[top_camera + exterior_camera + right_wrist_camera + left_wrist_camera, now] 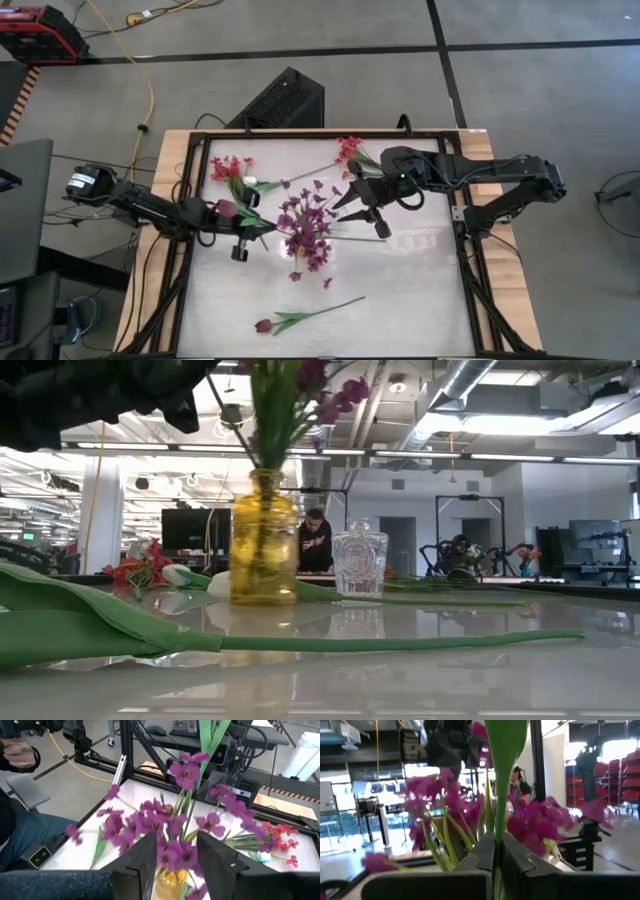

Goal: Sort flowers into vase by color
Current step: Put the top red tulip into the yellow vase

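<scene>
While the purple flowers fill a yellow vase mid-counter, the left claw is clamped on a green stem (dark bud); the right claw hovers half-open, empty.

The bunch stands in the jar at mid-table, between the two grippers. The left gripper is just left of it, jaws closed on a stem that rises between them. The right gripper is just right of the bunch, jaws apart and facing it. A glass stands beside the jar, perhaps behind it. One sprig lies beyond the left jaws, another behind the right ones, a bud at the near edge
</scene>
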Action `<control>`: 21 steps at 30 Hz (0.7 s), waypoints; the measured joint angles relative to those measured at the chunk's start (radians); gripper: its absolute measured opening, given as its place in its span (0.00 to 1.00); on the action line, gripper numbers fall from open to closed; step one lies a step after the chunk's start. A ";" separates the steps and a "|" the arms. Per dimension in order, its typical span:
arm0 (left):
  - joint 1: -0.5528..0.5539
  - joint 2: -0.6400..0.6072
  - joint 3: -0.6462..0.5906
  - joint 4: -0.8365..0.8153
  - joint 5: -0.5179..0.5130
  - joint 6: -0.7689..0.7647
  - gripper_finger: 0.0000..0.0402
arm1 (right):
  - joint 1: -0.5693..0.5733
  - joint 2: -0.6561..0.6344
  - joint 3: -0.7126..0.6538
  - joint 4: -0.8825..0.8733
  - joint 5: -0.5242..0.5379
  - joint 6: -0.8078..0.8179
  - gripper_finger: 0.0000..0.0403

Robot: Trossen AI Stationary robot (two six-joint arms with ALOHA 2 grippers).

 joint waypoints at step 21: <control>0.023 -0.011 0.206 -0.427 -0.040 -0.079 0.00 | 0.022 0.000 0.000 -0.078 0.000 0.049 0.41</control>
